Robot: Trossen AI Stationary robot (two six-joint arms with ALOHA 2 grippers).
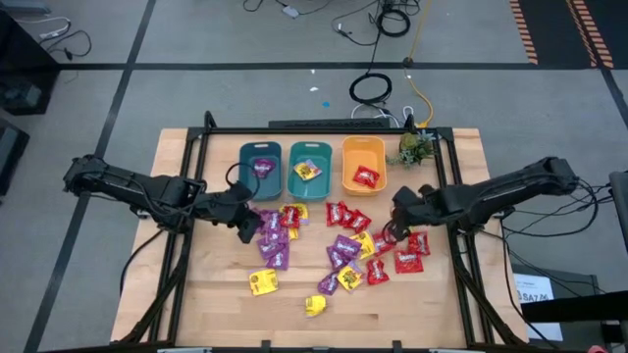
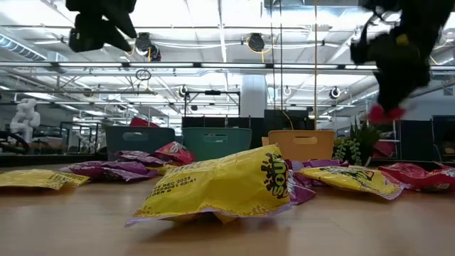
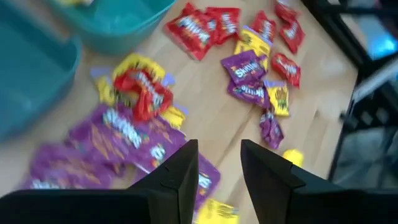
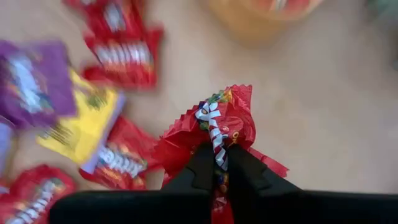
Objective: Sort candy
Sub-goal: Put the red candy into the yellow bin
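Right arm's fingers (image 4: pixel 216 163): clenched on a crinkly red wrapped candy packet (image 4: pixel 214 127), lifted above the wooden table (image 1: pixel 294 294), near the orange plastic bin (image 1: pixel 363 165). Left arm's fingers (image 3: pixel 219 168): parted, empty, above purple candy packets (image 3: pixel 112 140) near the dark teal plastic bin (image 1: pixel 260 168). Remaining candy: scattered before the bins.

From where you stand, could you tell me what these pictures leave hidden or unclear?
- Red packet in the right hand: its lower part is hidden between the shut fingers in the right wrist view.
- Bin contents: in the low view the teal bin and orange bin walls hide them.
- Left hand: open over the purple packets, whose print is blurred in the left wrist view.
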